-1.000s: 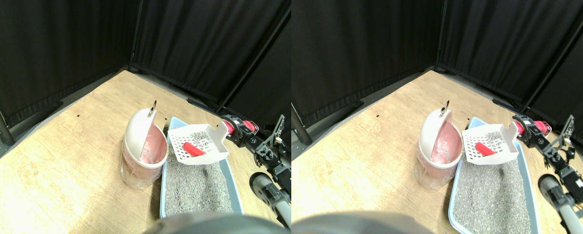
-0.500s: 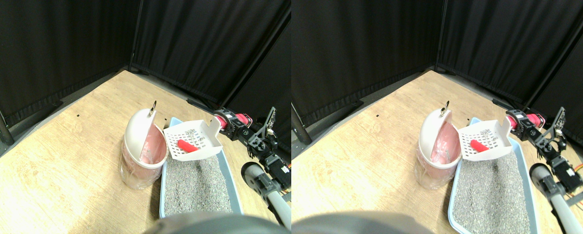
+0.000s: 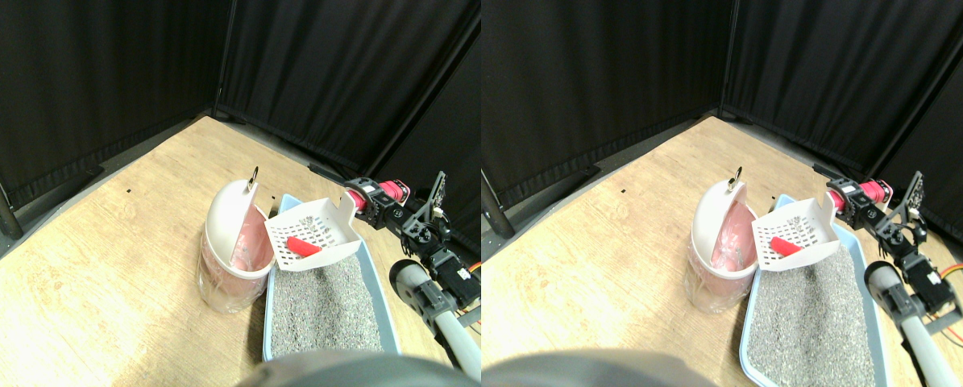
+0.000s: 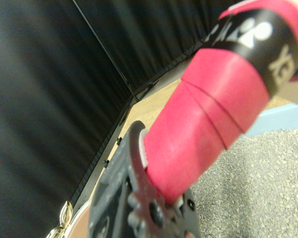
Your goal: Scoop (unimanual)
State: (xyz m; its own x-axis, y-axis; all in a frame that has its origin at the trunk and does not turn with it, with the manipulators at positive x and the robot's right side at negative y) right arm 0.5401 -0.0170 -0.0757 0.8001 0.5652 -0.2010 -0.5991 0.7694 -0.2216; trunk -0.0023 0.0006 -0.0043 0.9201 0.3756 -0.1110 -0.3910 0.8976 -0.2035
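A white slotted scoop (image 3: 313,232) hangs over the far end of the litter tray, its front edge next to the rim of the pink bin (image 3: 238,246). A small red piece (image 3: 298,245) lies in the scoop, with almost no grains around it. My right gripper (image 3: 374,203) is shut on the scoop's pink wrapped handle (image 3: 355,197), reaching in from the lower right. In the wrist view the pink wrapped handle (image 4: 208,114) fills the middle and runs down into the dark jaw frame (image 4: 139,198).
The light blue tray (image 3: 268,316) of grey litter (image 3: 320,306) lies on the wooden table beside the bin. The bin's white swing lid (image 3: 227,211) stands tipped open, with a metal ring on top. Black curtains close off the back and right.
The scoop has moved left toward the bin's opening, and the arm has followed. Most of the grains seen earlier in the scoop are gone; the red piece stays in it.
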